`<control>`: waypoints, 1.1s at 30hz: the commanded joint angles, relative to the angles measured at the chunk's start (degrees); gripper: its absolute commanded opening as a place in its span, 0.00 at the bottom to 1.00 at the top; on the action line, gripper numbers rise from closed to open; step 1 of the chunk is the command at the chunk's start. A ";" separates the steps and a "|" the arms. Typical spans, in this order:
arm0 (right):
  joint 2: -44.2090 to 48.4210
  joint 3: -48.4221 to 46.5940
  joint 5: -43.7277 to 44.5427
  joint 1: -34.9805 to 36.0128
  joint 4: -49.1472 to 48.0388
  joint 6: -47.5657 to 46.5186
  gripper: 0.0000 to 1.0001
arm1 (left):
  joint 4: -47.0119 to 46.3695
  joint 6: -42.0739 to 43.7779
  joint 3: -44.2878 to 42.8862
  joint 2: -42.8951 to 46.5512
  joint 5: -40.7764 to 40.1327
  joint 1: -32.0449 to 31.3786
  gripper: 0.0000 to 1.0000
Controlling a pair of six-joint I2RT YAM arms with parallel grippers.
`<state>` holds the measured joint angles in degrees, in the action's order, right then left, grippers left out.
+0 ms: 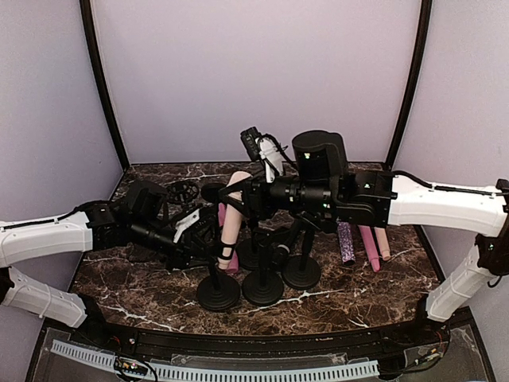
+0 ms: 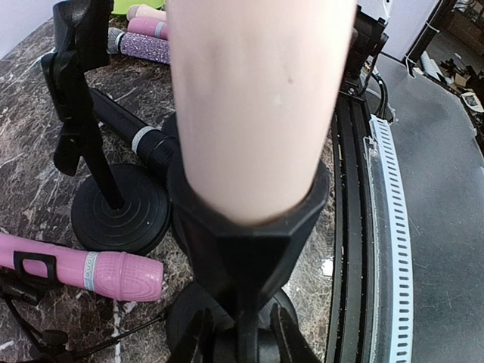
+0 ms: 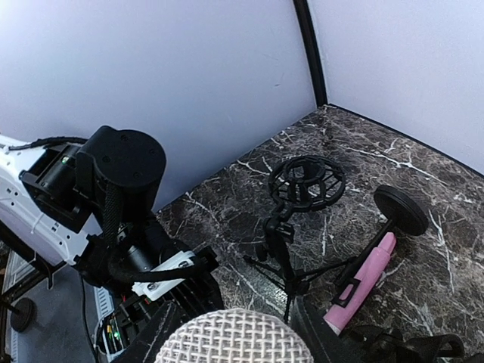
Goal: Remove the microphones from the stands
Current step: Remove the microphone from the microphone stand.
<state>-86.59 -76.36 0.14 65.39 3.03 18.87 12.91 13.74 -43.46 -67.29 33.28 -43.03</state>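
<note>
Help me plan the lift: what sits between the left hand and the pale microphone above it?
In the left wrist view, the stand's black clip lies there, cradling the pale microphone; the left hand grips the stem just beneath it.

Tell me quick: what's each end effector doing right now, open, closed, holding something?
Left end effector: closed on the stand, on its post below the clip.
Right end effector: closed on the microphone, at its mesh head.
</note>
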 commanded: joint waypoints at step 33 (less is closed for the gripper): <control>7.48 4.84 -16.61 -5.19 -12.17 -3.31 0.00 | 1.52 2.60 0.04 -3.18 -1.76 0.00 0.00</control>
<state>-82.85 -71.72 -5.10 62.28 0.95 17.67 10.17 15.22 -43.79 -69.21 33.04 -43.40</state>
